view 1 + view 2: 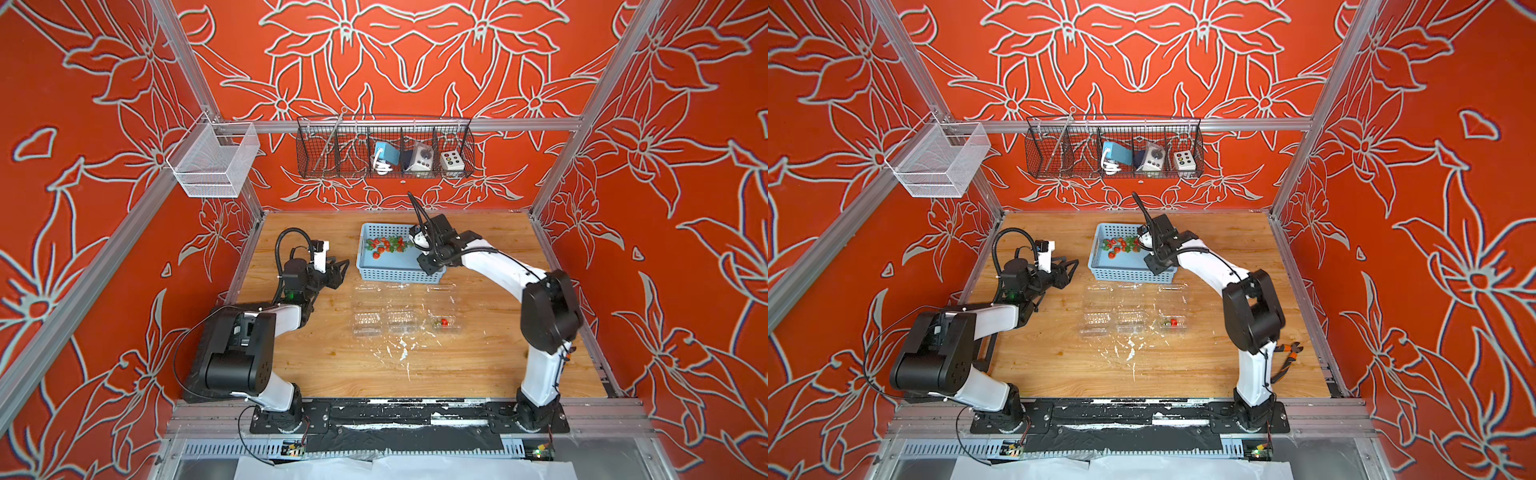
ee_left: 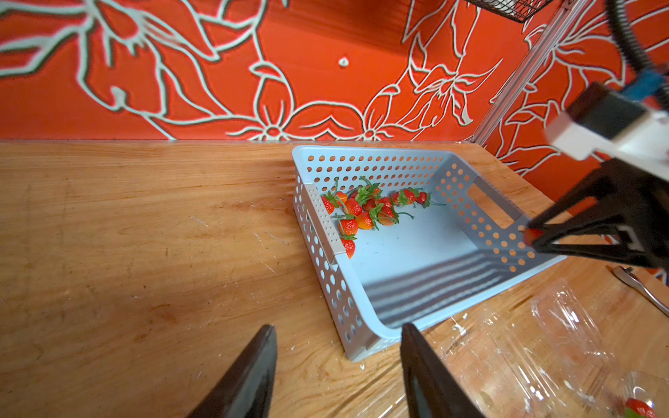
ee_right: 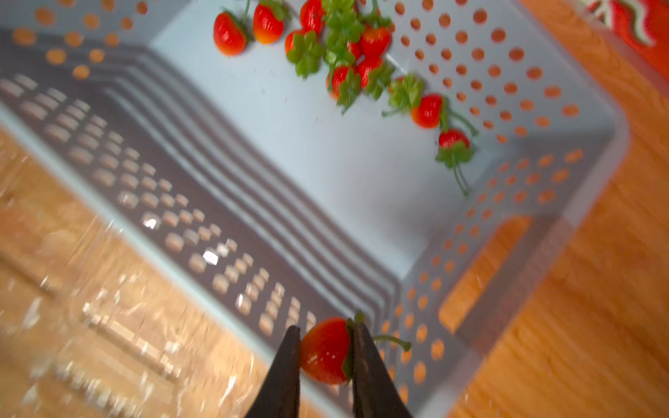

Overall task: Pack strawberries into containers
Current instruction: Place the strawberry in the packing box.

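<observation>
One strawberry (image 3: pixel 324 353) sits pinched in our right claw (image 3: pixel 325 325) over the basket (image 1: pixel 399 275); the containers (image 1: pixel 402 322) lie toward the tabletop (image 1: pixel 478 365) front edge.

Looking for lettering now, and nothing legible anywhere I look. The pale button box (image 1: pixel 451 160) in the black wire basket (image 1: pixel 316 166) may carry markings, but they're too small to read.
</observation>
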